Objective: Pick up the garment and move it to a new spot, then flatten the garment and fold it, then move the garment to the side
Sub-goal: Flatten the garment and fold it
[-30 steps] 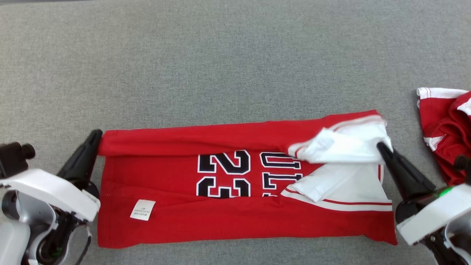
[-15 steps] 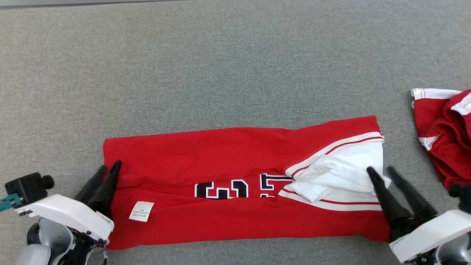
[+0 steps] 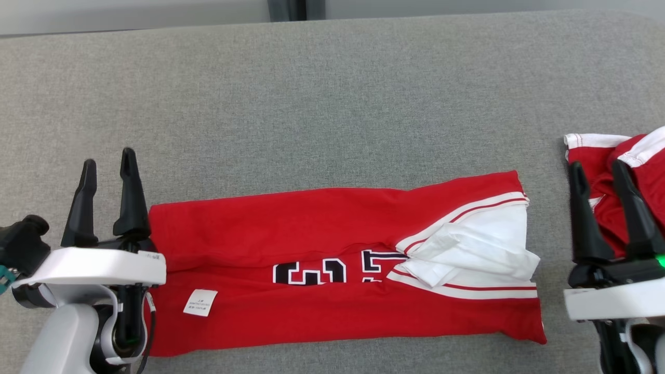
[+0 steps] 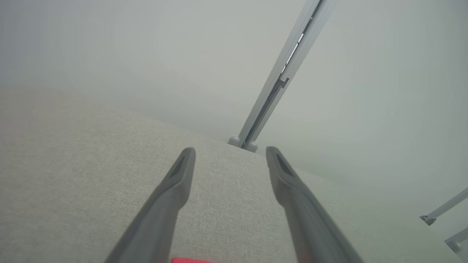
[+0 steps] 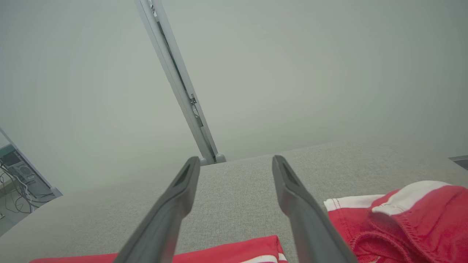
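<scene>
The garment is a red jersey with black numbers and a white sleeve, lying folded in a long strip on the grey padded surface. My left gripper stands open just off the strip's left end, fingers pointing away, with nothing between them. My right gripper is open too, off the strip's right end. In the left wrist view the open left gripper frames bare grey cloth, with a red sliver of the garment at the bottom edge. The right wrist view has the open right gripper above the garment's corner.
A second crumpled red and white garment lies at the right edge, partly behind my right fingers, and also appears in the right wrist view. The surface's back edge runs along the top, with a grey post beyond it.
Both grippers opened and let go of the garment's top edge, which now lies folded over the numbers. Both then drew off the cloth's ends. The camera has also shifted.
</scene>
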Available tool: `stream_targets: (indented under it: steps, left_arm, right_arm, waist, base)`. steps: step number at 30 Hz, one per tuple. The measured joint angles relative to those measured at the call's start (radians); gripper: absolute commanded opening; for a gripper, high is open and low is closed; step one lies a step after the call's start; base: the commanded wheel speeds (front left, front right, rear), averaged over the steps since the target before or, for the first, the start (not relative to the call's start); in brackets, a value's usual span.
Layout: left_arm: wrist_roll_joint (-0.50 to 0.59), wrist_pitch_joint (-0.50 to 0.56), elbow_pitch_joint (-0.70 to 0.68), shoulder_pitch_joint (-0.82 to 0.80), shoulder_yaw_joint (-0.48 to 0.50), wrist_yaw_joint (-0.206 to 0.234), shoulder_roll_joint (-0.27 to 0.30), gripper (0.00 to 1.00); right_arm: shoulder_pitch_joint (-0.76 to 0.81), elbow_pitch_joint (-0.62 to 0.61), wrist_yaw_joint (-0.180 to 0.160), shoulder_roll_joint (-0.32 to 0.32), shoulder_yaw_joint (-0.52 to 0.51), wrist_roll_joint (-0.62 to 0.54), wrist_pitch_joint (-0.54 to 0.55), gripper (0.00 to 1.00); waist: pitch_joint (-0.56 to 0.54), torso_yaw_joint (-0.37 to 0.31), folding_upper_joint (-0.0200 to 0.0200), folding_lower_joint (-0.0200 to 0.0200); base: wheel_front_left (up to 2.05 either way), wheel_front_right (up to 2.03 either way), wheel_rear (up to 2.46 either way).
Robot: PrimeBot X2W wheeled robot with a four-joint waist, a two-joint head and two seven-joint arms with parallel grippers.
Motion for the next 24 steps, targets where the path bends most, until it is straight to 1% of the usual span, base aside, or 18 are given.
stream_targets:
  steps: [1, 3, 5, 10, 15, 19, 24]
  left_arm:
    - [0.014, -0.014, 0.002, -0.01, -0.004, 0.005, -0.007, 1.0]
    - [0.075, -0.034, 0.022, -0.019, -0.017, 0.022, 0.006, 1.0]
    - [0.112, -0.046, 0.047, -0.02, -0.032, 0.032, 0.013, 1.0]
    - [0.19, -0.059, 0.105, -0.018, -0.067, 0.043, 0.03, 1.0]
    - [0.213, -0.062, 0.142, 0.001, -0.096, 0.035, 0.047, 1.0]
    - [0.218, -0.057, 0.158, 0.024, -0.112, 0.028, 0.05, 1.0]
    - [0.218, -0.035, 0.151, 0.037, -0.132, 0.025, 0.054, 1.0]
  right_arm:
    - [-0.01, 0.011, 0.0, 0.001, 0.006, -0.019, -0.005, 1.0]
    - [-0.029, 0.037, 0.0, 0.002, 0.032, -0.07, -0.021, 1.0]
    - [-0.046, 0.069, 0.0, 0.005, 0.053, -0.102, -0.033, 1.0]
    - [-0.058, 0.143, 0.0, 0.007, 0.065, -0.174, -0.058, 1.0]
    - [-0.051, 0.21, 0.0, 0.008, 0.061, -0.226, -0.075, 1.0]
    - [-0.021, 0.253, 0.0, 0.008, 0.035, -0.217, -0.071, 1.0]
    - [0.007, 0.263, 0.0, 0.008, 0.001, -0.202, -0.069, 1.0]
  waist:
    - [-0.004, 0.001, 0.0, 0.0]
    - [-0.01, 0.0, 0.0, 0.0]
    - [-0.018, -0.002, 0.0, 0.0]
    - [-0.039, 0.001, 0.0, 0.0]
    - [-0.059, 0.006, 0.0, 0.0]
    - [-0.086, 0.011, 0.0, 0.0]
    - [-0.111, 0.019, 0.0, 0.0]
  base:
    - [0.0, 0.0, 0.0]
    - [0.0, 0.0, 0.0]
    - [0.0, 0.0, 0.0]
    - [0.0, 0.0, 0.0]
    - [0.0, 0.0, 0.0]
    - [0.0, 0.0, 0.0]
    - [0.0, 0.0, 0.0]
